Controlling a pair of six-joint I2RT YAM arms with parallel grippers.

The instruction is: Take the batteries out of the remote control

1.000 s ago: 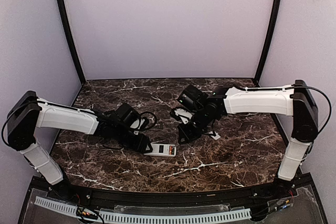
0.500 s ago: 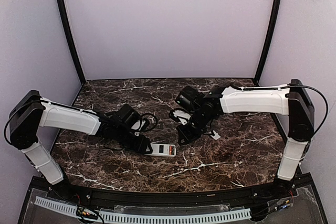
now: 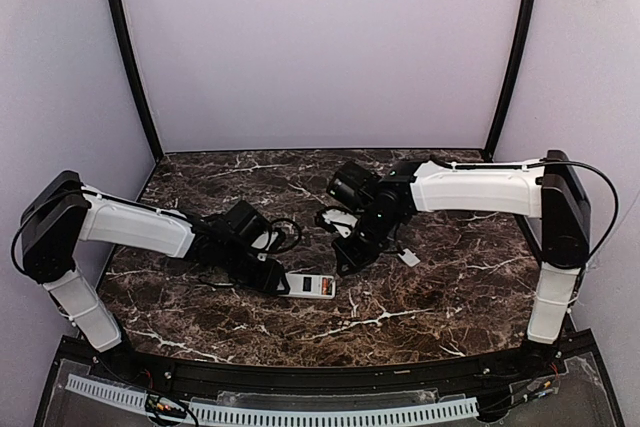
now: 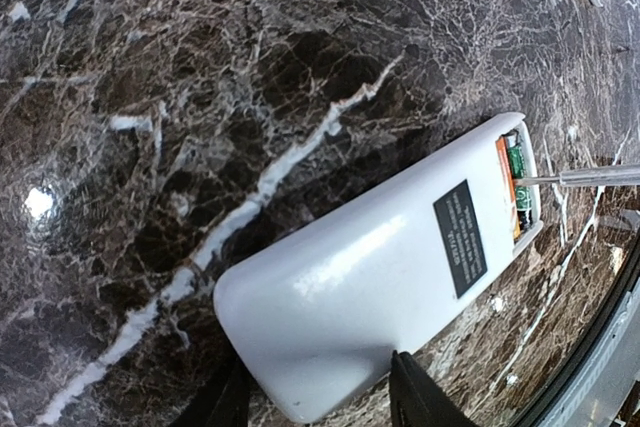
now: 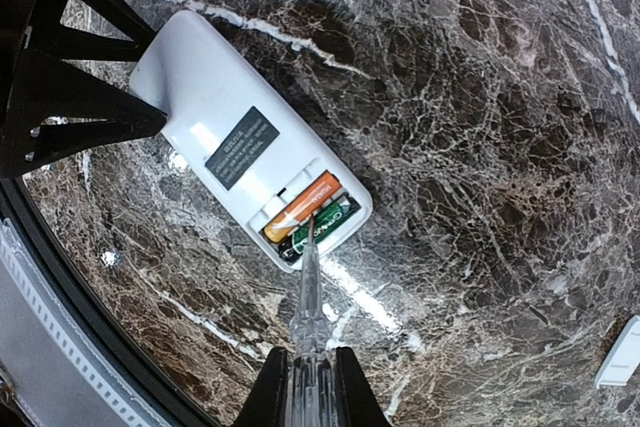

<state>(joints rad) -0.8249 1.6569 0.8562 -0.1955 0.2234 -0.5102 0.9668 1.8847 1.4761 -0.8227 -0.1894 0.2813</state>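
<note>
Still clamped at one end by left gripper [image 4: 320, 399], remote control [image 5: 245, 162] lying back-up on marble table [image 5: 480, 147], unmoved. Right gripper [image 5: 310, 387], edged slightly left, pinched on clear screwdriver [image 5: 308, 307], tip at batteries [image 5: 310, 212] in open compartment.

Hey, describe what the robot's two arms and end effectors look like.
The left arm and right arm have white shells between black joints, with thin black cables looping outside. The left end effector and right end effector are black, two-fingered. No markings visible.
</note>
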